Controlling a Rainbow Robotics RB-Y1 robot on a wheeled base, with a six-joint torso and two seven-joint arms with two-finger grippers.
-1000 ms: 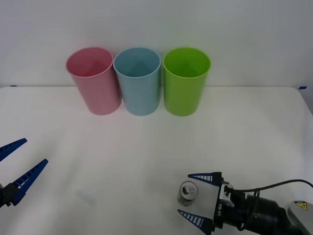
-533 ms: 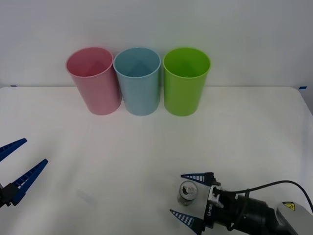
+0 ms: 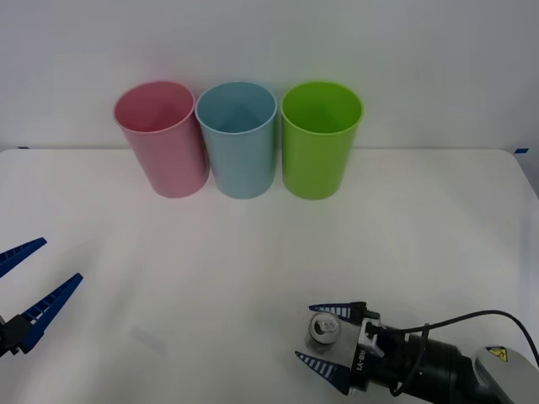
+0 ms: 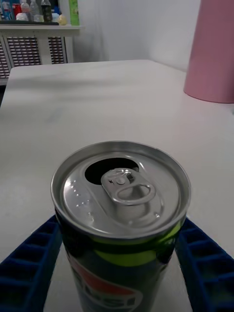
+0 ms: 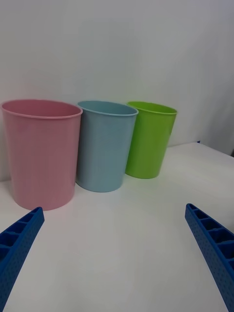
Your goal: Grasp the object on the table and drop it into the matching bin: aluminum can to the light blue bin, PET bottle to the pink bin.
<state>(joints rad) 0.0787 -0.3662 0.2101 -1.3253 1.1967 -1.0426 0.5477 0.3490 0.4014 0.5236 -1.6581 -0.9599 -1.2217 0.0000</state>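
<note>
The aluminum can (image 3: pixel 322 330) stands upright on the white table (image 3: pixel 253 261) near its front edge, silver lid and pull tab up (image 4: pixel 122 187). My right gripper (image 3: pixel 328 337) is closing on it, one blue finger on each side of the can (image 4: pixel 119 222). At the back stand the pink bin (image 3: pixel 162 139) and, to its right, the light blue bin (image 3: pixel 237 139), also seen in the left wrist view as the pink bin (image 5: pixel 41 151) and the light blue bin (image 5: pixel 105 144). My left gripper (image 3: pixel 35 282) hangs open at the table's left edge, holding nothing (image 5: pixel 113 209).
A lime green bin (image 3: pixel 320 139) stands right of the light blue one, the three in a tight row along the back. A black cable (image 3: pixel 472 320) loops from my right wrist. Bare table lies between the can and the bins.
My right gripper slid left so the can lies deeper between its fingers, then the fingers began to draw in toward the can's sides. The left arm has stayed still.
</note>
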